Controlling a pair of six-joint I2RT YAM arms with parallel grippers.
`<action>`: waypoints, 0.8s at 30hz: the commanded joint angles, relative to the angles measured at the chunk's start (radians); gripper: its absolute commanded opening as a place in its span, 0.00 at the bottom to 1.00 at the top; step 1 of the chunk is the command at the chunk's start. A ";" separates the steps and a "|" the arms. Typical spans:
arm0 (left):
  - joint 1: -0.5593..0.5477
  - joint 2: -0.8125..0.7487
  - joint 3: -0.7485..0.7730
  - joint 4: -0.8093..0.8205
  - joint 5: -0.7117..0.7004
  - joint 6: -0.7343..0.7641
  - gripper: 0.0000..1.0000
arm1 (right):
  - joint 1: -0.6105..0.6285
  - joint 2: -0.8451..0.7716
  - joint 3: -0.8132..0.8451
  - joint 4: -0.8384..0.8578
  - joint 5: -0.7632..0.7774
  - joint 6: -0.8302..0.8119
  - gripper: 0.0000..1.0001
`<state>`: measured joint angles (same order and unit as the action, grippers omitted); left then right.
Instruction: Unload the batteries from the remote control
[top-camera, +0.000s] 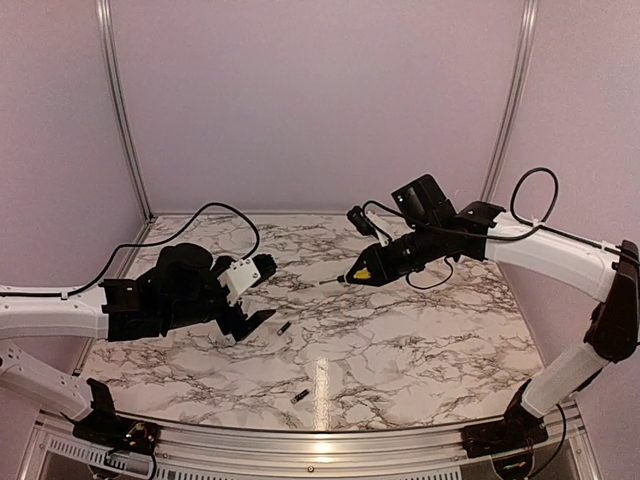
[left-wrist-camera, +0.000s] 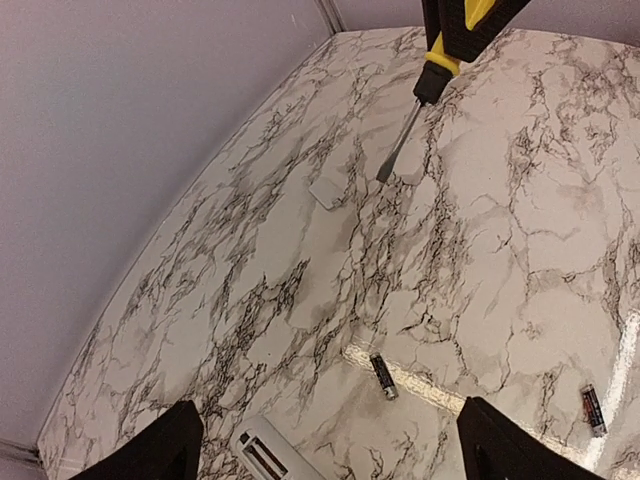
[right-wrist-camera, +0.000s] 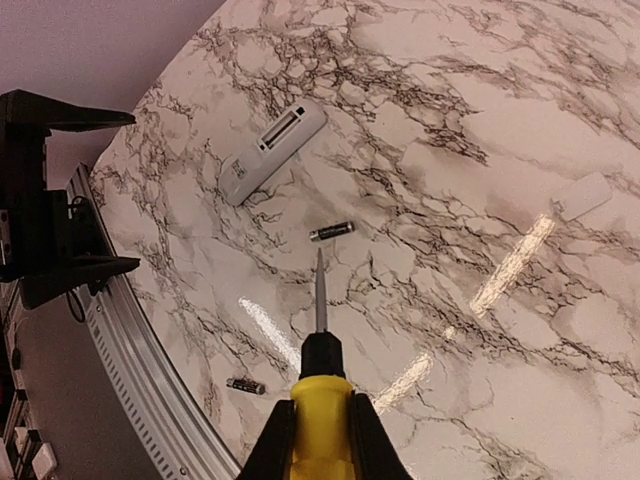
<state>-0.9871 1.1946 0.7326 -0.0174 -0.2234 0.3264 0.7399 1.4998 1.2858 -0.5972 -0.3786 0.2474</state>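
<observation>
Two batteries (right-wrist-camera: 331, 231) lay loose below the right gripper (right-wrist-camera: 320, 435), outside the remote control (right-wrist-camera: 272, 150).
It clenched a prying screwdriver (right-wrist-camera: 320, 395); left gripper (left-wrist-camera: 330, 445) hung released.

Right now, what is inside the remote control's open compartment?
No battery shows in the recess of the remote control, only dark marks. Both batteries lie loose on the marble table. Finer detail inside is too small to tell.

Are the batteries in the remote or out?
Out. Both batteries lie loose on the table, apart from the remote.
</observation>
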 joint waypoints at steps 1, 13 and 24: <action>-0.021 0.076 0.098 0.019 0.100 0.173 0.91 | 0.032 0.048 0.070 -0.008 -0.067 -0.006 0.00; -0.030 0.257 0.240 0.067 0.244 0.286 0.66 | 0.069 0.077 0.107 0.014 -0.225 -0.011 0.00; -0.042 0.342 0.313 0.061 0.286 0.300 0.20 | 0.069 0.068 0.098 0.014 -0.246 -0.010 0.00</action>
<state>-1.0176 1.5078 1.0107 0.0383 0.0376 0.6132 0.7994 1.5745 1.3521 -0.5919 -0.6022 0.2420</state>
